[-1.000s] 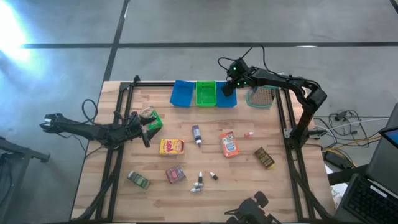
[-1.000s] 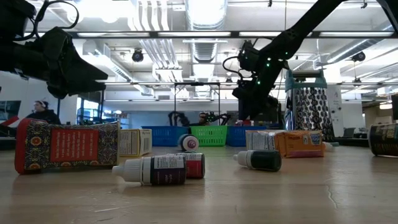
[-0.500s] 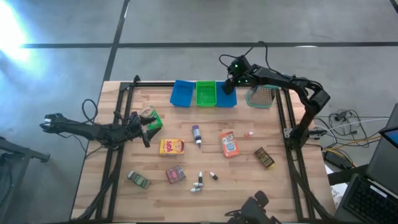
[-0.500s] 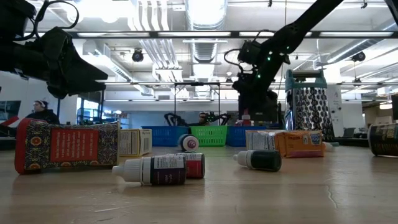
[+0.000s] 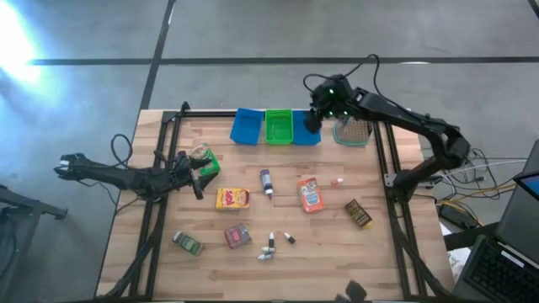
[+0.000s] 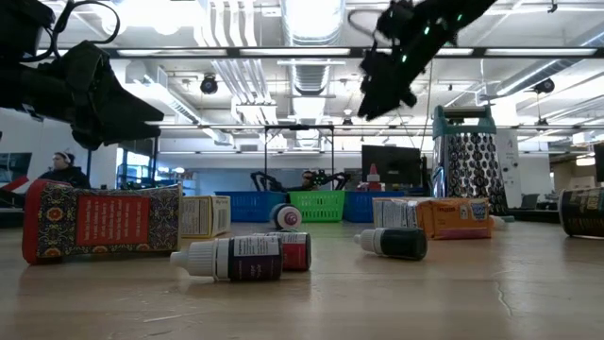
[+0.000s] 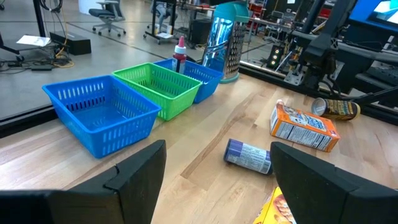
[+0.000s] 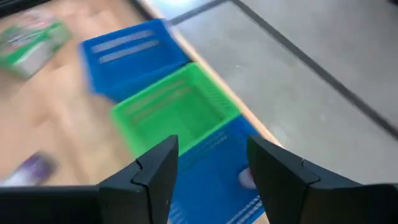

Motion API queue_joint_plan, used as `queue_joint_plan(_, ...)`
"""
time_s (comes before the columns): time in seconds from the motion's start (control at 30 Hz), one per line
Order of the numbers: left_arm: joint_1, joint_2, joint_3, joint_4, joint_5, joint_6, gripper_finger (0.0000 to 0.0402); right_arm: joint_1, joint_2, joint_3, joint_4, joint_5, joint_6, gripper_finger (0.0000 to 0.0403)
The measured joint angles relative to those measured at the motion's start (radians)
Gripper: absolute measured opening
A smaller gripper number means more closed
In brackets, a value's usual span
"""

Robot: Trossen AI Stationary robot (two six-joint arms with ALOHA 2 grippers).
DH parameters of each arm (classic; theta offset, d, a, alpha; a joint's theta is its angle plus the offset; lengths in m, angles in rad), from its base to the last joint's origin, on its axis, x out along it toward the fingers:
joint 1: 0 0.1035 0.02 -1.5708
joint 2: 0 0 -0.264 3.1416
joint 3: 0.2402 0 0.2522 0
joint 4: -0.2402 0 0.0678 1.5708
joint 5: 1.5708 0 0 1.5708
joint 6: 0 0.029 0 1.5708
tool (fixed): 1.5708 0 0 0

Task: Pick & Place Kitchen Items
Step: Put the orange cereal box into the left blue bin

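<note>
My right gripper (image 5: 313, 119) hangs open high above the right blue bin (image 8: 211, 186), nothing between its fingers. A small red-capped bottle (image 7: 180, 52) stands upright in that bin. My left gripper (image 7: 217, 148) waits open at the table's left, beside a green packet (image 5: 205, 160). On the wood lie a purple bottle (image 5: 266, 181), a yellow-red box (image 5: 232, 199), an orange box (image 5: 310, 194), a brown can (image 5: 358, 213), a pink-red packet (image 5: 237, 236), another green packet (image 5: 188, 244) and small bottles (image 5: 269, 247).
A green bin (image 5: 279, 126) and a second blue bin (image 5: 246, 126) stand in a row with the right blue bin at the far edge. A metal grater with a teal handle (image 5: 354, 130) stands to their right. Black frame rails (image 5: 152, 210) run along the table's sides.
My right gripper has risen from low over the right blue bin to well above it, shifting a little toward the table's right edge, and the arm's elbow has swung toward the right. The small red-capped bottle now shows standing in that bin.
</note>
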Motion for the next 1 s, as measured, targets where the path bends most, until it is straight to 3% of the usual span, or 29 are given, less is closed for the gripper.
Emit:
queue_joint_plan(0.17,0.000,0.000,0.000,0.000,0.000,0.000,0.0294,0.114,-0.130,0.000,-0.112,0.000,-0.078,0.0158)
queue_joint_plan(0.5,0.000,0.000,0.000,0.000,0.000,0.000,0.0294,0.269,-0.285,0.000,-0.196,0.000,-0.066,0.0118)
queue_joint_plan(0.73,0.000,0.000,0.000,0.000,0.000,0.000,0.0294,0.370,-0.317,-0.010,-0.351,0.014,0.140,0.0089)
queue_joint_plan(1.0,0.000,0.000,0.000,0.000,0.000,0.000,0.0294,0.477,-0.278,-0.028,-0.424,0.124,0.315,0.0070)
